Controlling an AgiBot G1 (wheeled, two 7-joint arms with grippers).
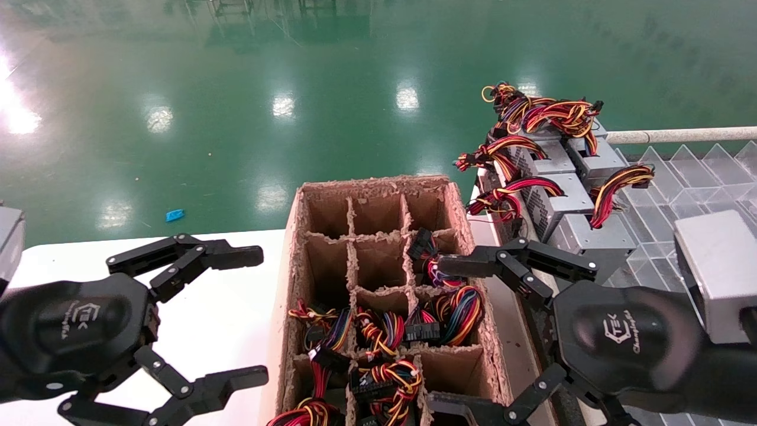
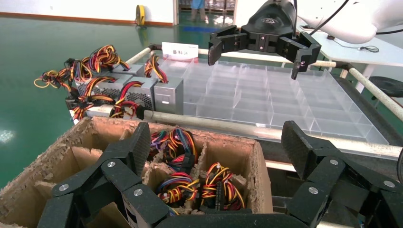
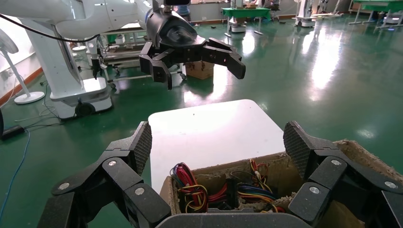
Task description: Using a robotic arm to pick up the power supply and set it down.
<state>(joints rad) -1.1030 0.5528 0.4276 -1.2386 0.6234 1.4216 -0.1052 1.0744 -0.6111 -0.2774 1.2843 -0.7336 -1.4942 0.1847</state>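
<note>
Several grey power supplies (image 1: 568, 201) with red-yellow-black wire bundles stand in a row at the right, beyond my right gripper, and show in the left wrist view as power supplies (image 2: 168, 92) too. My right gripper (image 1: 440, 337) hangs open and empty over the right rim of the brown divided cardboard box (image 1: 455, 201). My left gripper (image 1: 248, 316) is open and empty over the white table (image 1: 225, 319), left of the box. In each wrist view, the left gripper (image 2: 216, 147) and the right gripper (image 3: 216, 147) have wide-spread fingers framing box cells with wire bundles.
Wire bundles (image 1: 455, 310) fill most of the box's near cells; the far cells look empty. A clear divided plastic tray (image 1: 698, 177) lies right of the power supplies, bordered by a pale rail (image 1: 680, 135). Green floor lies beyond the table.
</note>
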